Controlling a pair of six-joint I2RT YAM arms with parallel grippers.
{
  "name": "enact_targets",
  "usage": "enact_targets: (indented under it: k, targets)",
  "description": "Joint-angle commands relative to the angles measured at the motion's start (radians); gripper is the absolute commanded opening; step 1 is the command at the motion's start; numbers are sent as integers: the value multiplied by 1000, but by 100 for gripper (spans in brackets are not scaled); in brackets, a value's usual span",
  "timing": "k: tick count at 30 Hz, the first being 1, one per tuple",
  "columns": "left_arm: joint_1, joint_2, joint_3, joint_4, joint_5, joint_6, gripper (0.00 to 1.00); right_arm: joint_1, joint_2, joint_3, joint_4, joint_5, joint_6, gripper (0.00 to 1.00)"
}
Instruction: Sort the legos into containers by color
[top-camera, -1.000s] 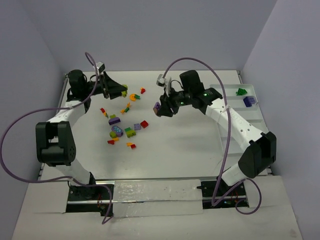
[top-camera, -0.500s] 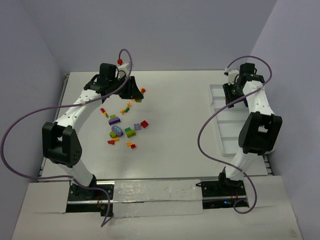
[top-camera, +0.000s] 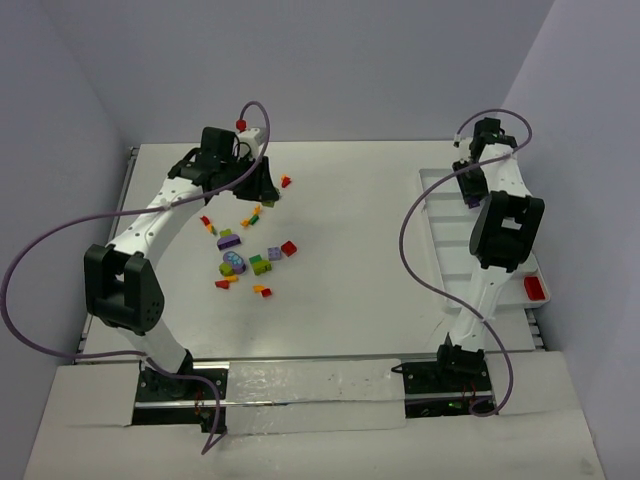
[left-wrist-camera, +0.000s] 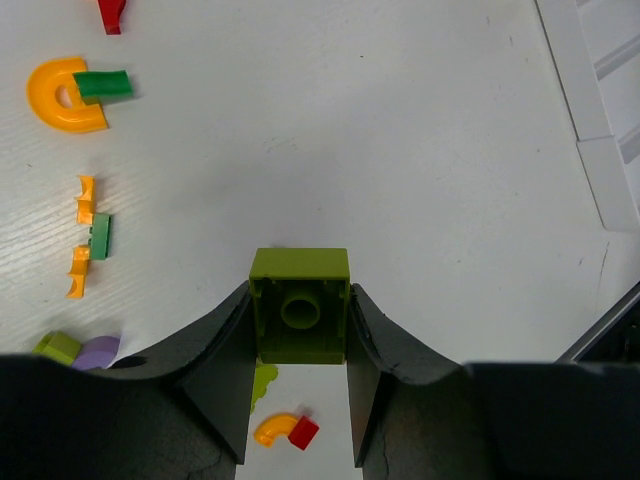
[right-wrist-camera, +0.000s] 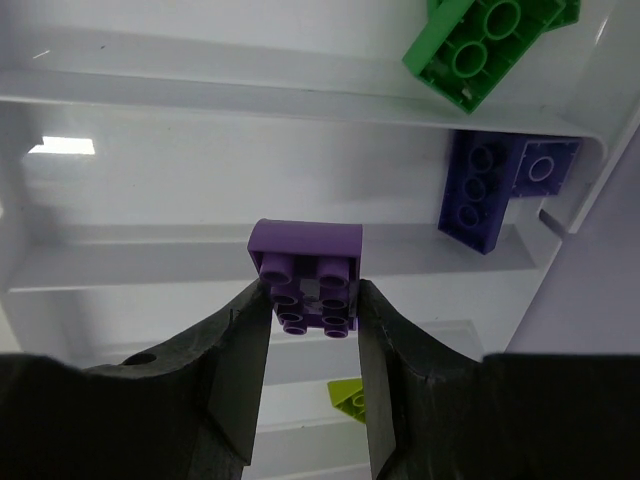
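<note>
— Left tool (left-wrist-camera: 300, 290): you had both fingers clamped on a lime-green brick (left-wrist-camera: 300, 305). Its hollow underside faced the wrist camera, with bare tabletop (left-wrist-camera: 420, 150) behind it.

— What lay around it?

— Left of the tool, noted: an orange arch (left-wrist-camera: 50, 105) with a green piece (left-wrist-camera: 105, 83) touching its open end, and a red piece (left-wrist-camera: 110, 12) cut off by the top edge. Lower down, between the fingers, a small orange curve (left-wrist-camera: 272, 430) touched a red bit (left-wrist-camera: 304, 432). From the overhead view, the loose bricks (top-camera: 245, 258) were scattered mostly on the near side of that tool, well apart from the tray (top-camera: 440, 240).

— And the other arm?

— Right tool (right-wrist-camera: 310, 290): you had it closed on a purple brick (right-wrist-camera: 305, 250), ringed face toward the wrist camera, held above the far end of the tray. The brick sat in front of a divider (right-wrist-camera: 150, 240), so which compartment it hung over could not be told.

— Tray contents?

— The end compartment held a green brick (right-wrist-camera: 480, 40). The next one held a dark purple brick (right-wrist-camera: 490, 190) close to the right-hand wall. A lime piece (right-wrist-camera: 350, 397) showed in a compartment further along, partly hidden by your tool's finger. Overhead, a red brick (top-camera: 535, 289) lay in a compartment nearer the arm bases.
</note>
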Motion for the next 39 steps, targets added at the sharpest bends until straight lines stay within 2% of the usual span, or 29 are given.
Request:
enact_targets:
  k: [1,20,24,27,29,30,31,35,39]
  targets:
    - [-1,9,67,-30,-17,33,0,-25,37,89,-7,44,10,0]
    - [-1,27,85,-67,-45,55,0,-93,136,118,68,68,6,0]
    - [-1,22,77,-60,-50,53,0,-100,147,120,88,95,1,4]
    - [-1,19,70,-57,-44,56,0,-100,147,120,100,117,-1,13]
    - [-1,21,76,-65,-49,61,0,-100,141,114,111,127,-3,26]
    - [-1,22,77,-66,-49,65,0,-100,139,114,112,132,-1,27]
    - [-1,24,83,-72,-49,69,0,-100,135,111,114,139,-2,38]
    - [-1,23,89,-78,-43,73,0,-100,118,100,118,152,-4,55]
    - [-1,8,75,-65,-38,75,0,-93,83,89,119,148,-1,64]
